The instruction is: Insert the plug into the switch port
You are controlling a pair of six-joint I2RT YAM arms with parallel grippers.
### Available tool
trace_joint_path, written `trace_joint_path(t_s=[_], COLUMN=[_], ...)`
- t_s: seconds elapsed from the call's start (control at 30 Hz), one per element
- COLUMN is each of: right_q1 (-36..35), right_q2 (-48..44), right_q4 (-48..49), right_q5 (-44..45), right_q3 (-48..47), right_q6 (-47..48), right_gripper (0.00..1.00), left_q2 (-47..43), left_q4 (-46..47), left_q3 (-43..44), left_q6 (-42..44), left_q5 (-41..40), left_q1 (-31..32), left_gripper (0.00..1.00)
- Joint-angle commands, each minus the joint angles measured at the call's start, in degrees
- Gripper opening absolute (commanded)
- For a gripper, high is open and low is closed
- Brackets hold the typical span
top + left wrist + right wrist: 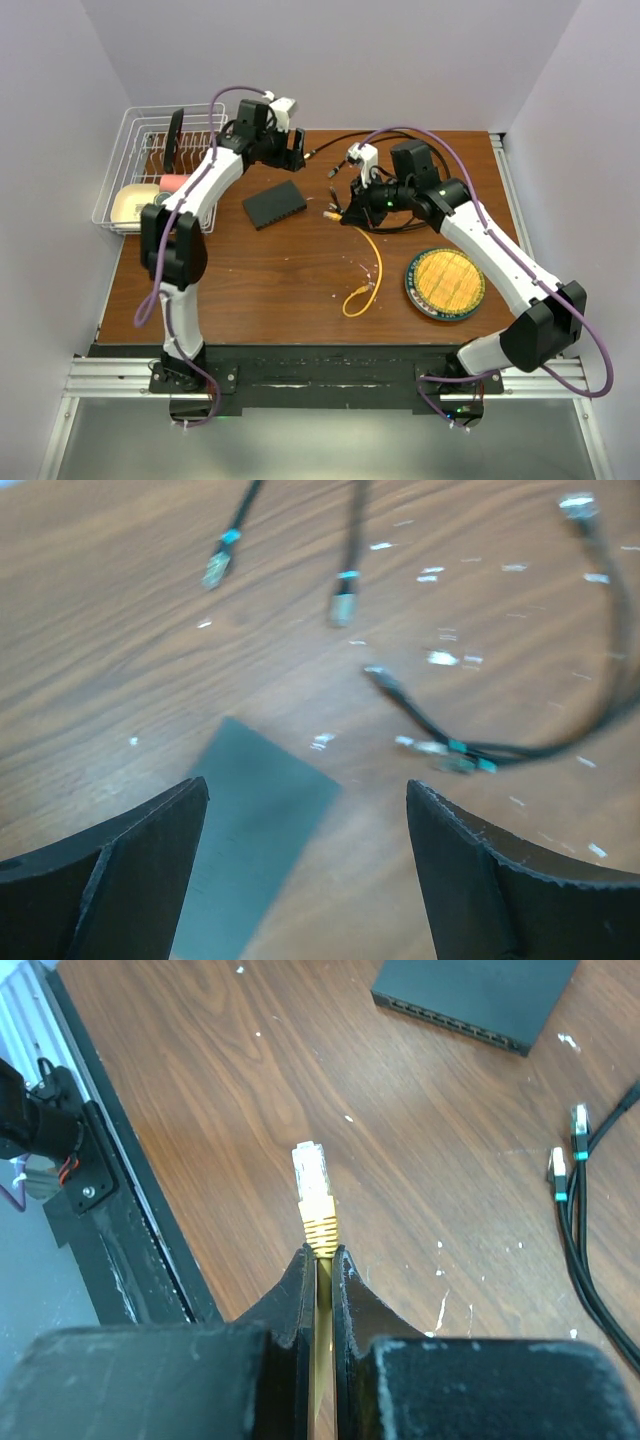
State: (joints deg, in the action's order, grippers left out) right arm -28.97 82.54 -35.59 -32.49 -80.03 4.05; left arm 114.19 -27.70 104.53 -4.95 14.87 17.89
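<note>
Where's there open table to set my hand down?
Biggest bare patch: near-left wood, bordered by the switch, the yellow cable and the front edge. Another lies in the far-right corner, past the plate. Crowded at centre-back: black cables, left gripper, and right gripper holding the plug.

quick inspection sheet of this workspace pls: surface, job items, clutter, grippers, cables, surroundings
surface: brown wooden table, white flecks scattered
job's things: black switch lying flat, nothing plugged in; yellow plug held clear of it
clutter: round yellow-and-dark plate at near right
grippers: left gripper open, hovering near the switch; right gripper shut on the yellow cable just behind the plug
cables: yellow cable trails across the table; black cables loose at the far side
surroundings: wire rack at left holding a few items; pale walls
</note>
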Motion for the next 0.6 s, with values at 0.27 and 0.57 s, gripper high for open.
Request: trace_joint_path(t_s=[0.27,0.57], right_q1=[-0.1,-0.1], right_q2=[-3.1,-3.2], right_q4=[0.7,2.3], right_q5=[1.8,4.9], right_q3=[2.9,4.4], right_q6=[-1.4,-2.7], right_gripper=[0.0,0.0], left_q2=[18.9,15.6], left_q4=[-6.3,-3.4], left_q3=[16.8,2.0], left_q6=[-4.7,-5.4], left_q5=[-3.5,-2.0], left_q1=[-5.1,-5.8], left_gripper=[0.84,0.82])
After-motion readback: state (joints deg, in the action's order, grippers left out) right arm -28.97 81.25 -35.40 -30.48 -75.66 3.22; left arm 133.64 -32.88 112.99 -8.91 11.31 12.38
